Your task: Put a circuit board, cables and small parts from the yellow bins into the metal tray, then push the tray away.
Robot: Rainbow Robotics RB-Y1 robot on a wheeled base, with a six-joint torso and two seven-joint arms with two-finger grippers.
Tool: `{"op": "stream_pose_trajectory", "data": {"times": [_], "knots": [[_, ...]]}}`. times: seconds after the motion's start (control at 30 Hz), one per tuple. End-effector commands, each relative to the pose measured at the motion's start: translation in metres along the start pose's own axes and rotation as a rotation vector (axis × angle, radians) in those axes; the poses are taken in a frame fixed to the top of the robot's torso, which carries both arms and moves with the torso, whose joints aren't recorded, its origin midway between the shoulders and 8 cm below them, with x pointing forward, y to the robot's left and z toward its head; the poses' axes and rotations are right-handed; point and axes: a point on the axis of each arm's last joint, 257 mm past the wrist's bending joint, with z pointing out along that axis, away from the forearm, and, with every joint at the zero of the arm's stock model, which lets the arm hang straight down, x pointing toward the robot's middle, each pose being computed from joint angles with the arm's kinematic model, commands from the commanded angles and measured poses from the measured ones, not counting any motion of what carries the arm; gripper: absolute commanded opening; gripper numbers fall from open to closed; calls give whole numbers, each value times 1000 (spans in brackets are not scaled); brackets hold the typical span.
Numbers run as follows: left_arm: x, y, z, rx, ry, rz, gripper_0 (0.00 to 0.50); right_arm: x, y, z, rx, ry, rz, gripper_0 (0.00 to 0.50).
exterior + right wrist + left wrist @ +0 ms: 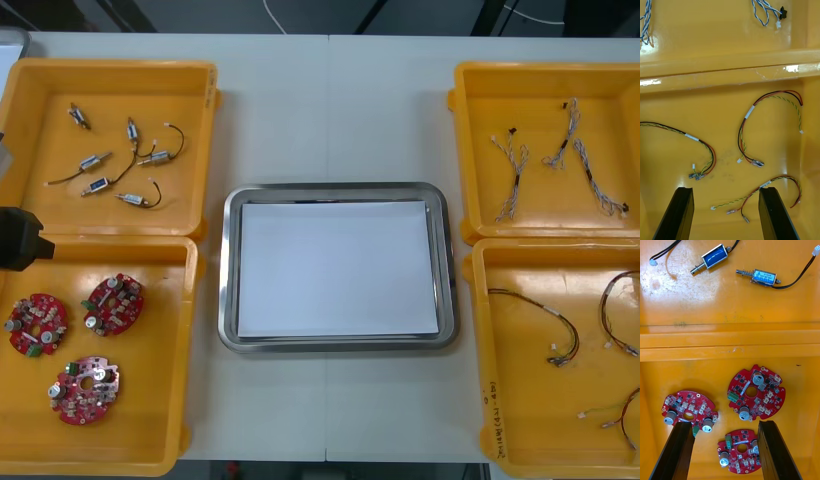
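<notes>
My left gripper point(727, 455) hangs open over the near left yellow bin point(186, 350), where three round red circuit boards lie. One board point(740, 452) sits between the fingers, another point(688, 412) by one finger and the third point(756, 392) farther out. My right gripper point(726, 215) is open above the near right bin point(480, 350), over red and yellow cables point(763, 191). Two more such cables point(702, 150) point(767, 123) lie beyond. The metal tray point(338, 190), white inside, sits in the table's middle with nothing in it.
The far left bin point(110, 66) holds several small metal parts point(95, 160) with black wires. Twisted blue and white cables point(515, 170) lie in the far right bin point(545, 70). A black part of my left arm point(20, 238) shows at the left edge.
</notes>
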Motion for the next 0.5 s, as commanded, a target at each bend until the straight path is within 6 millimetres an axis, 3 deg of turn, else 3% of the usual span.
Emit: {"op": "stream_pose_trajectory", "data": {"times": [0.03, 0.5], "knots": [[-1, 13, -11, -39, -21, 35, 500, 5, 0, 1, 6, 11, 3, 500], [-1, 13, -11, -39, -21, 35, 500, 5, 0, 1, 6, 11, 3, 500]]}}
